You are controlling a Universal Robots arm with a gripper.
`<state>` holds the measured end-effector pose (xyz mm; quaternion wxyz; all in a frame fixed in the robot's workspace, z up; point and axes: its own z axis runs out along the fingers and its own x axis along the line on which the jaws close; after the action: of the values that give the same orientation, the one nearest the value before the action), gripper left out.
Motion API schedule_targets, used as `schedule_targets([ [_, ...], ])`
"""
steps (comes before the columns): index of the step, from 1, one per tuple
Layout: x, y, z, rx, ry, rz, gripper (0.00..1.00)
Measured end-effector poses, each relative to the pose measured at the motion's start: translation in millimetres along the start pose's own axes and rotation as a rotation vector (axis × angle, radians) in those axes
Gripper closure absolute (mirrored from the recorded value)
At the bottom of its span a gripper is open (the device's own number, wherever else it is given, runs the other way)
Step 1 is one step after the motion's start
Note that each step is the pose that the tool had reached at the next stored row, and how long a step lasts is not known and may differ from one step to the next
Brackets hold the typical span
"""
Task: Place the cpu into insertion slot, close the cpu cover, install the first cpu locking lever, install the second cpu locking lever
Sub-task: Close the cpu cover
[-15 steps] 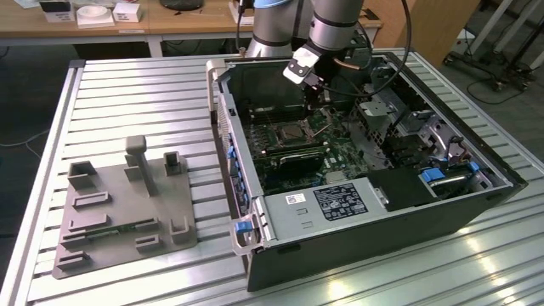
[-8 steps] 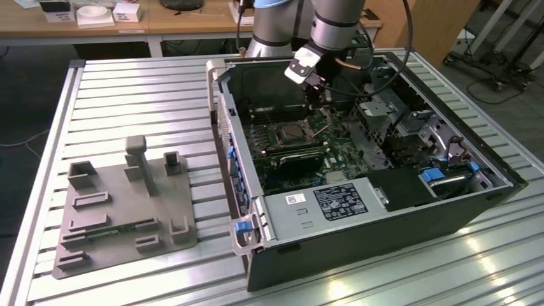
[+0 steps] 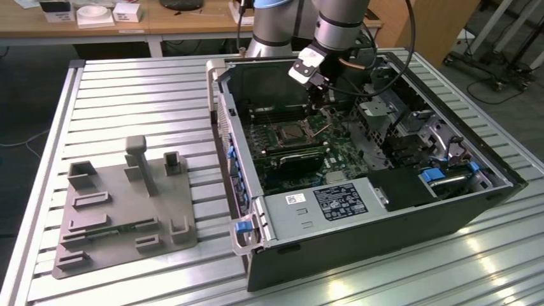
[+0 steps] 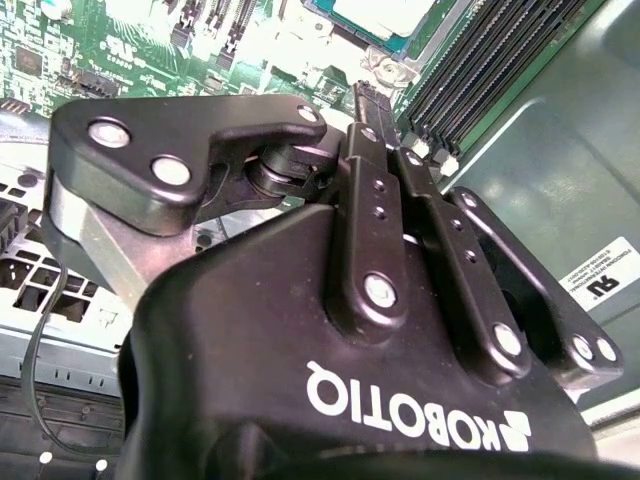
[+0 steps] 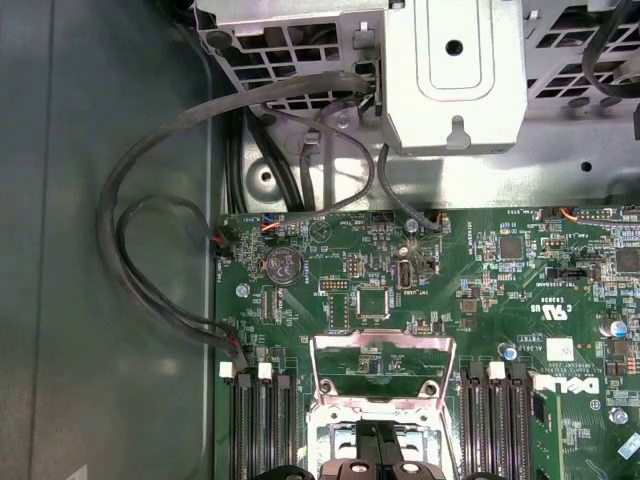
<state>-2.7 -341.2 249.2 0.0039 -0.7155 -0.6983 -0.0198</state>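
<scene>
My gripper (image 3: pixel 320 105) reaches down into the open black computer case, just behind the insertion slot (image 3: pixel 293 132). In the second wrist view the two fingers lie pressed together, so the gripper (image 4: pixel 365 95) is shut, and I see nothing between them. Their tips point toward the pale silvery cpu (image 4: pixel 385 12), which lies flat beside the memory slots. In the first wrist view the cpu cover (image 5: pixel 385 340) stands raised, with green board visible through its cut-out. Below it are the slot's metal rim (image 5: pixel 325 425) and my dark gripper (image 5: pixel 375 462).
A grey fixture plate (image 3: pixel 127 210) lies on the slatted table at the exterior view's left. Inside the case are long black memory slots (image 5: pixel 262 430), looping cables (image 5: pixel 150 240), a metal drive cage (image 5: pixel 455 70) and a labelled metal box (image 3: pixel 340 201).
</scene>
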Motion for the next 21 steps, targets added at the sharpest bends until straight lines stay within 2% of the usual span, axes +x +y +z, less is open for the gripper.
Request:
schedule_targets([
  [10,0.0,0.7,0.0,0.0,0.0,0.0,0.89],
  [16,0.2,7.5,0.2,0.0,0.0,0.0,0.89],
  [21,0.4,8.1,-4.7,-0.0012,0.0,0.0,0.89],
])
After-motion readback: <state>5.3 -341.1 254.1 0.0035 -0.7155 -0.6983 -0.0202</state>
